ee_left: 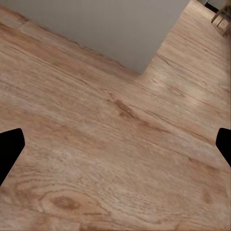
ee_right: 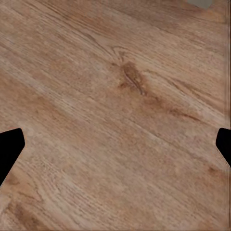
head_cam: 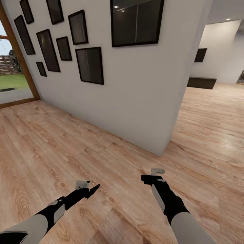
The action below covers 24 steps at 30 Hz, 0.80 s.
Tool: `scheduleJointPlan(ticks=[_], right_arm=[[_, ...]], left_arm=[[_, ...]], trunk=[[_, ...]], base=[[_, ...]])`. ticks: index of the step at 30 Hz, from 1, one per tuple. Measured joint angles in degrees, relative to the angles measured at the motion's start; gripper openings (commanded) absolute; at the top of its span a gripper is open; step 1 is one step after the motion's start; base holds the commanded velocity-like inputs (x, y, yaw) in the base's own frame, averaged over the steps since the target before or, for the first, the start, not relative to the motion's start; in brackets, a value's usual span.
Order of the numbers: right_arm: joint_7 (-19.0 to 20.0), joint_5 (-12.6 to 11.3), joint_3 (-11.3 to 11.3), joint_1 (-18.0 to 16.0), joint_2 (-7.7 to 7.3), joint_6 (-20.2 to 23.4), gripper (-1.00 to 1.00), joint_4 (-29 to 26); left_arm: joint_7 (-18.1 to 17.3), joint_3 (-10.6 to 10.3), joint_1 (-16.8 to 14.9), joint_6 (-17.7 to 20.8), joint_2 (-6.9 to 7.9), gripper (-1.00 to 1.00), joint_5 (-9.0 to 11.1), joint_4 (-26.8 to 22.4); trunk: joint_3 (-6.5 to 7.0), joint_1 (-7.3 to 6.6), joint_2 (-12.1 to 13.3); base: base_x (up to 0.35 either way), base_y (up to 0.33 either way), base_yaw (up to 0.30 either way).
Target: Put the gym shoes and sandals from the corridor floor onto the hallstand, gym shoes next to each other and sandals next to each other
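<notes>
The gym shoes, the sandals and the hallstand are out of view. Warm wood-grain corridor floor (head_cam: 51,152) stretches ahead of me. My left gripper (head_cam: 88,188) hangs low over the planks, open, with its dark fingertips (ee_left: 9,147) spread far apart and nothing between them. My right gripper (head_cam: 153,174) is also open and empty above the floor, and one of its fingertips (ee_right: 224,144) sits at the picture's edge. Both wrist views look down on bare planks (ee_right: 115,106).
A white wall (head_cam: 142,101) with several black picture frames (head_cam: 89,65) runs diagonally and ends at a corner (head_cam: 162,150) close ahead. Right of the corner the floor opens into another room with a dark low cabinet (head_cam: 201,82). A glass door (head_cam: 13,81) is at far left.
</notes>
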Motion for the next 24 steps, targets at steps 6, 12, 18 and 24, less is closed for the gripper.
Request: scheduleJointPlan(ticks=[6,12,18,24], right_arm=[[0.0,0.0,-0.03,0.0,-0.04,0.0,1.0,0.01],[0.0,0.0,-0.04,0.0,-0.04,0.0,1.0,0.01],[0.0,0.0,-0.04,0.0,-0.05,0.0,1.0,0.01],[0.0,0.0,-0.04,0.0,-0.05,0.0,1.0,0.01]], left_arm=[[0.0,0.0,0.0,-0.05,0.01,1.0,0.0,0.0],[0.0,0.01,0.0,-0.01,0.02,1.0,0.0,0.0],[0.0,0.01,0.0,-0.03,0.01,1.0,0.0,0.0],[0.0,0.01,0.0,-0.03,0.01,1.0,0.0,0.0]], trunk=[[0.0,0.01,0.0],[0.0,0.01,0.0],[0.0,0.01,0.0],[0.0,0.01,0.0]], base=[[0.057,0.012,-0.265],[0.006,0.001,-0.265],[0.001,0.0,-0.265],[0.0,0.0,-0.265]])
